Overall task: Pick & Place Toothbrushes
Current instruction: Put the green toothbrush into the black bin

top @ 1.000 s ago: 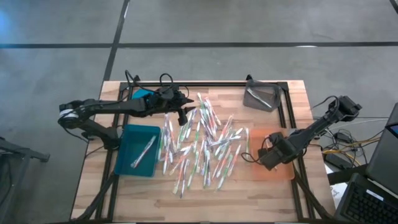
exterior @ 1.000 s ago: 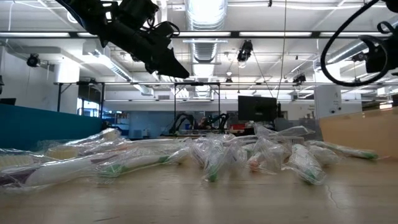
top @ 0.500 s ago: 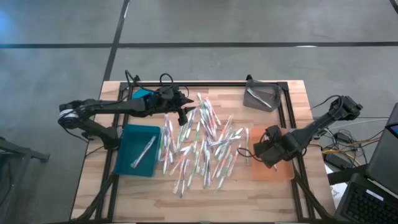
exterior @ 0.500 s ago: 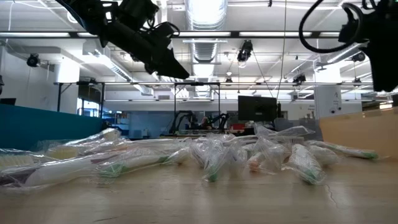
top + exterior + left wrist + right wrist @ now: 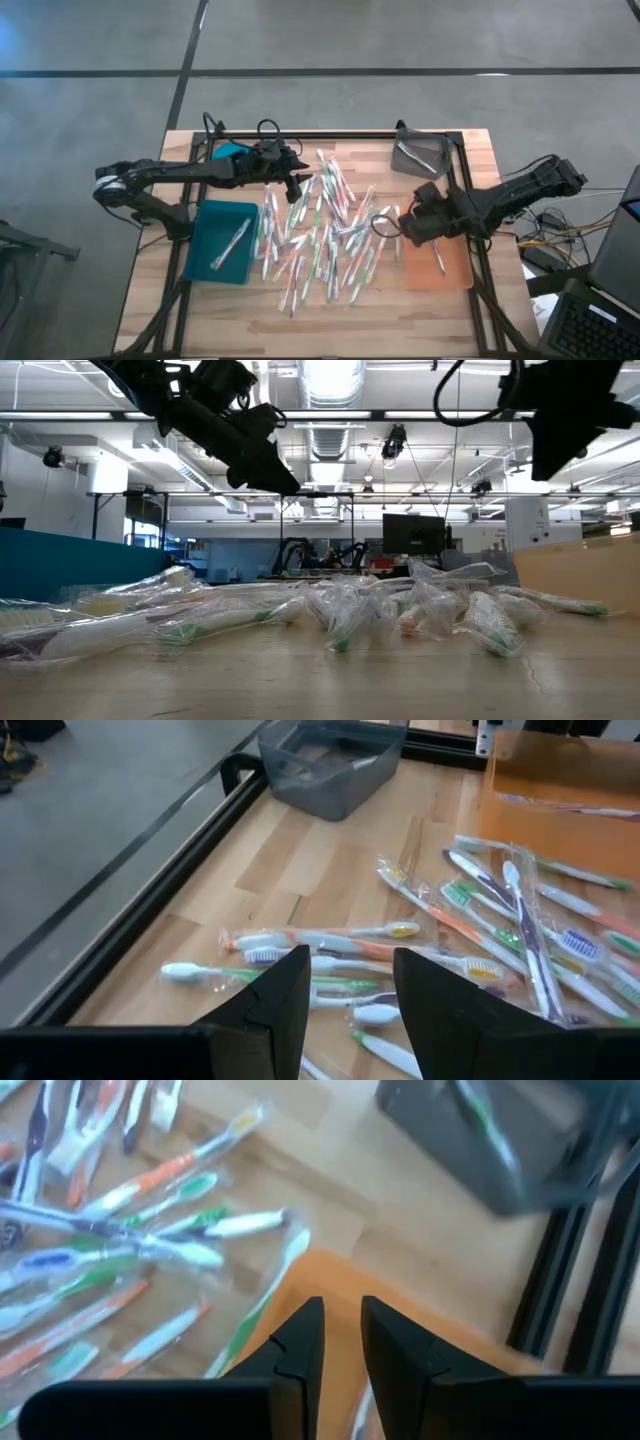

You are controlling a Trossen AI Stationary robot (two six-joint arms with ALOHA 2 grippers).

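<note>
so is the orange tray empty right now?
No. One toothbrush lies in the orange tray, seen from above; the right gripper hovers at the tray's inner edge.

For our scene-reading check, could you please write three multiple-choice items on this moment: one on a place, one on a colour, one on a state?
1. Where does the right gripper hang?
A. over the teal tray
B. at the orange tray's edge next to the pile
C. inside the grey bin

2. What colour is the tray on the left arm's side?
A. teal
B. yellow
C. white

3. How stand the left gripper's fingers?
A. clamped on a brush
B. apart, with nothing between them
C. out of sight

Answers: 1 B, the high view shows it between the orange tray and the toothbrushes. 2 A, the high view shows it teal. 3 B, the left wrist view shows a bare gap.
</note>
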